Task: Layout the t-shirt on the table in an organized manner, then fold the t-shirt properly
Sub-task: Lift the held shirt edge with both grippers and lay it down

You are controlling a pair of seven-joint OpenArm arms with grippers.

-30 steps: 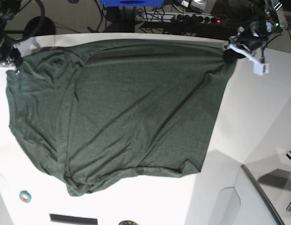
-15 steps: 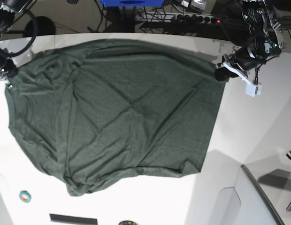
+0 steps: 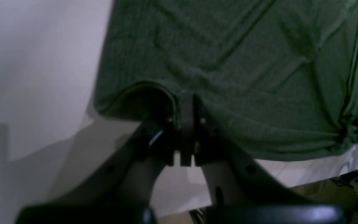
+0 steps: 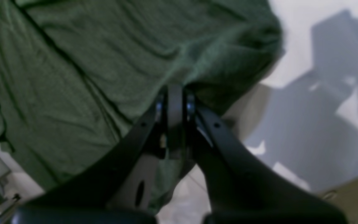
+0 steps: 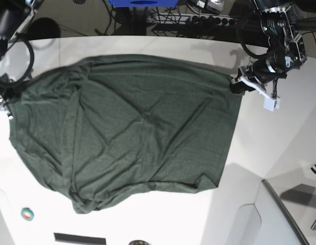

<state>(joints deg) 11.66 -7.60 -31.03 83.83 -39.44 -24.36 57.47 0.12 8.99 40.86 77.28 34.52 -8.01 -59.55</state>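
The dark green t-shirt [image 5: 137,132] lies spread over the white table [image 5: 280,132], creased with diagonal wrinkles. In the base view my left gripper [image 5: 235,84] holds the shirt's far right corner and my right gripper [image 5: 7,96] holds its far left corner at the frame edge. The left wrist view shows the left gripper [image 3: 186,104] shut on the t-shirt [image 3: 235,62] hem, beside a curled fold. In the right wrist view the right gripper [image 4: 175,93] is shut on a bunched edge of the t-shirt [image 4: 98,62].
A blue object [image 5: 142,2] and a power strip [image 5: 214,20] lie beyond the table's far edge. A small red and green disc [image 5: 27,214] and a black slot [image 5: 79,238] sit near the front left. A dark seam [image 5: 285,214] runs at the front right.
Both grippers have come toward the near side, bringing the shirt's far edge with them. The fabric still lies spread out, with much the same diagonal creases.
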